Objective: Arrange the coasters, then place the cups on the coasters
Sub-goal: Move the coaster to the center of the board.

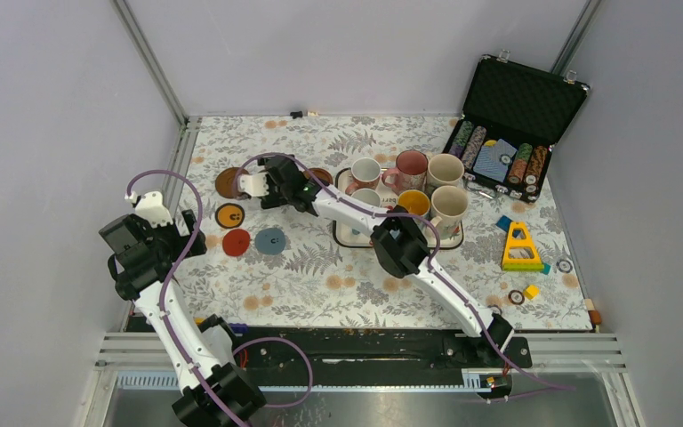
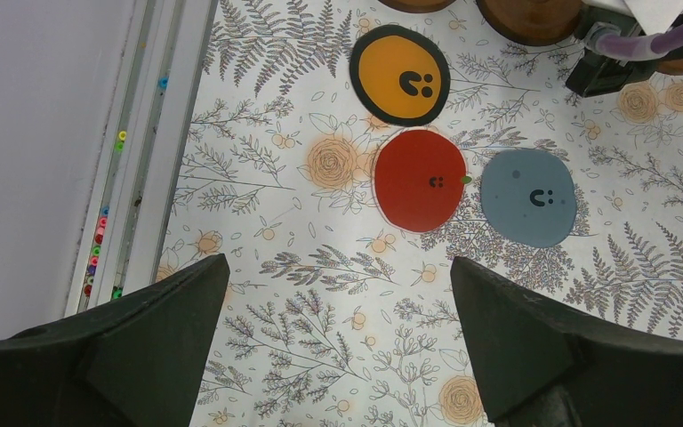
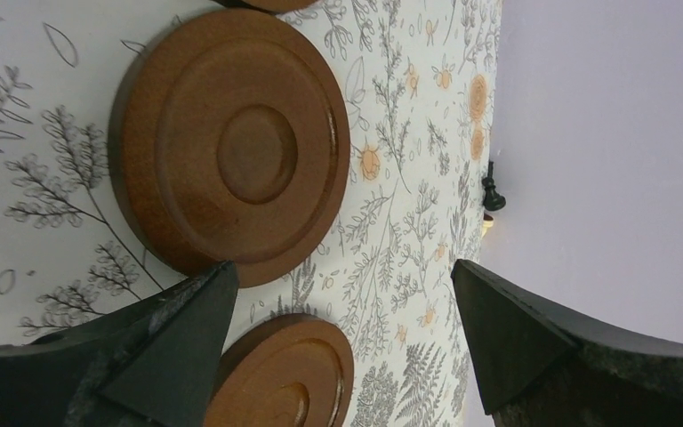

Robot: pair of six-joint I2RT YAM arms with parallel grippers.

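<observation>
At the lower left of the overhead view the left gripper (image 2: 338,263) hangs over the flowered table (image 1: 320,285), jaws wide apart with nothing between them. Its wrist view shows three flat coasters on the cloth ahead of the fingers. The orange-centred coaster (image 2: 399,75) lies toward the top, the red coaster (image 2: 420,180) just below it, and the grey-blue coaster (image 2: 528,197) just beside the red one on its right, a thin gap between them.

Further right, in the upper middle of the overhead view, the right gripper (image 3: 342,267) reaches toward the frame's left, low over the table. Its jaws also stand wide and hold nothing. In its wrist view a large brown coaster (image 3: 231,142) fills the upper left. A second brown coaster (image 3: 289,378) sits at the bottom edge, partly behind one finger, and a sliver of a third brown coaster (image 3: 267,4) shows at the top edge.

Right of centre, six cups stand upright in a white tray (image 1: 351,235), apart from every coaster. The far row holds the pink-handled cup (image 1: 365,169), the pink cup (image 1: 410,167) and a cream cup (image 1: 445,167). The near row holds the white-and-blue cup (image 1: 366,199), the yellow-lined cup (image 1: 414,203) and another cream mug (image 1: 449,206).

At the upper right an open black case (image 1: 520,98) holds poker chips (image 1: 525,165), and a yellow triangle toy (image 1: 520,245) lies below it
</observation>
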